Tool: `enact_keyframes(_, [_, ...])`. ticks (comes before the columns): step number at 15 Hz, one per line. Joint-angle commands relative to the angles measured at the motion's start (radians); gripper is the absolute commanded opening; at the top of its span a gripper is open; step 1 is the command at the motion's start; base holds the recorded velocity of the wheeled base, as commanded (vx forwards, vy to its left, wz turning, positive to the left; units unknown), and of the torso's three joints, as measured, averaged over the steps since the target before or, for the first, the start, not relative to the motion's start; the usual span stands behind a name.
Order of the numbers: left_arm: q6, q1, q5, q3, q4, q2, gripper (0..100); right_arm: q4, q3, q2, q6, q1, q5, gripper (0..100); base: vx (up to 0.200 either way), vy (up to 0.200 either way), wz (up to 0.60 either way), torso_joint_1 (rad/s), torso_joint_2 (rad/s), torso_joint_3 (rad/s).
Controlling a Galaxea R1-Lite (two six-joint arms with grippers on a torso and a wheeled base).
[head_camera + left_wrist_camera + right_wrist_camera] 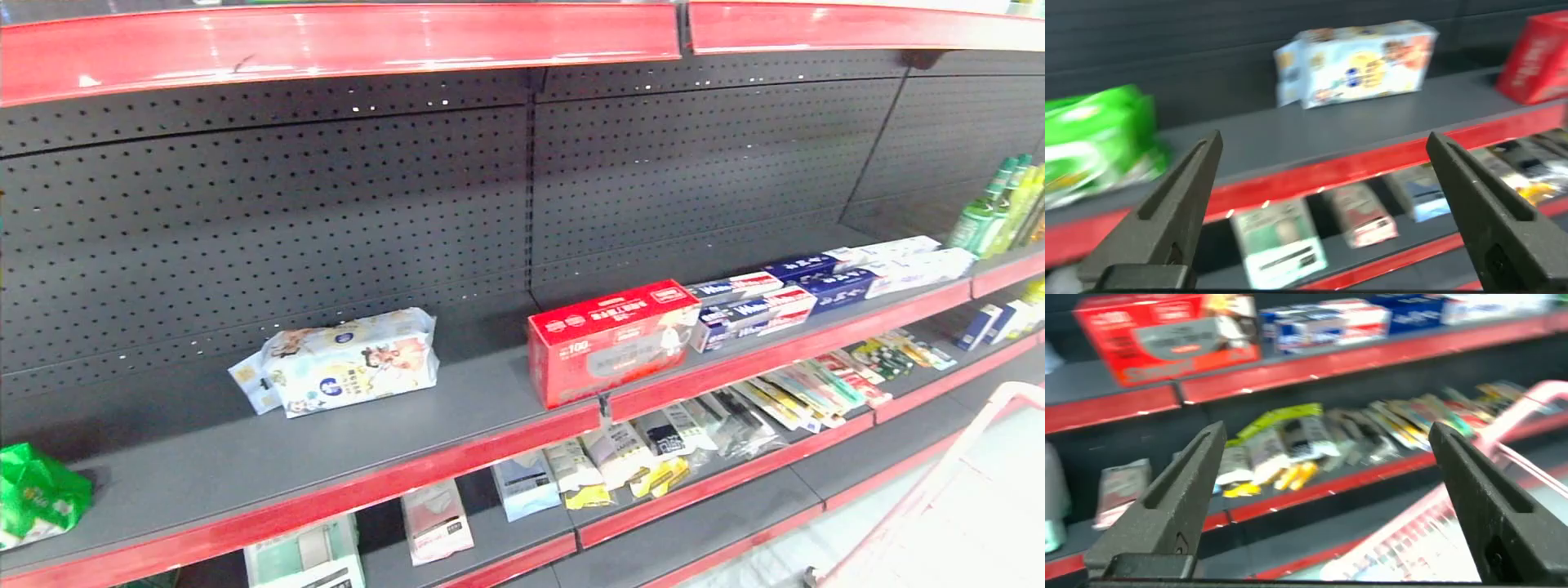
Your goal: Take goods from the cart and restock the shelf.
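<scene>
Head view, one red box [612, 343], one wipes pack [347, 363], one green pack [37, 494]

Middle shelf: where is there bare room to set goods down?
Bare shelf lies between the green pack and the white pack, and between that pack and the red box. Right of the red box, blue-and-white boxes crowd together.
</scene>
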State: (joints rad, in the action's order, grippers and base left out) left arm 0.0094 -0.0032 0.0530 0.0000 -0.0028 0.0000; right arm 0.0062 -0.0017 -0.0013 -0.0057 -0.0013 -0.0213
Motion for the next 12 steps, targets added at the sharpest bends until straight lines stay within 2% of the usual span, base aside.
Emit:
enact_keyframes(1, [0.000, 0.000, 0.001, 0.000, 0.000, 0.002, 100, 0.000, 0.000, 0.001, 0.000, 0.000, 0.000, 100, 0.000, 0.000, -0.60, 0.002, 0.01, 0.002])
enact_keyframes(12, [0.000, 0.000, 0.001, 0.000, 0.000, 0.002, 100, 0.000, 0.000, 0.001, 0.000, 0.000, 0.000, 100, 0.000, 0.000, -0.60, 0.004, 0.00, 0.001])
